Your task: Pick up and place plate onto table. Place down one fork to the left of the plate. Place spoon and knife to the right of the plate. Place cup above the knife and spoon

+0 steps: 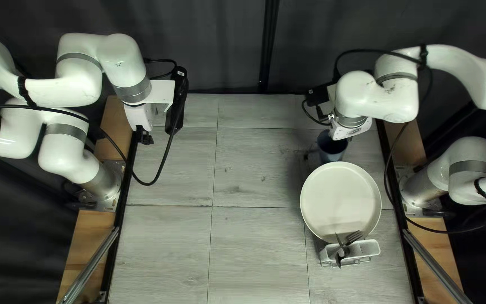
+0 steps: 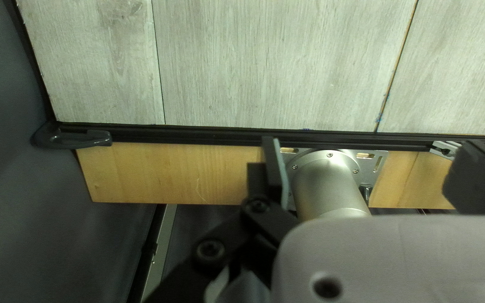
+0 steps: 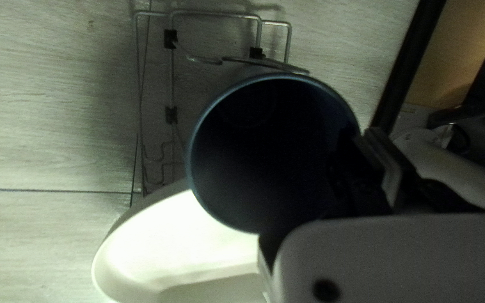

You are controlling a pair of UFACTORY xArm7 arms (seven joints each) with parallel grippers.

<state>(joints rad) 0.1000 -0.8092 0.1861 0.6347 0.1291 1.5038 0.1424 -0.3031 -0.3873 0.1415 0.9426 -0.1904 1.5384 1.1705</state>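
Plate (image 1: 341,197), cream, evenly round (face upward), at four o'clock; left hand (image 1: 144,137) spread apart; right hand (image 1: 349,130) closed on the cup.

No text or label can be read.

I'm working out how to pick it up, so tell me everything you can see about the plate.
The plate is round, off-white and plain, with a raised rim; plastic or ceramic, I can't tell. It's at the right of the top left view, between the cup and the cutlery holder, apparently propped in the wire rack. Whether cup or holder touches it is unclear.
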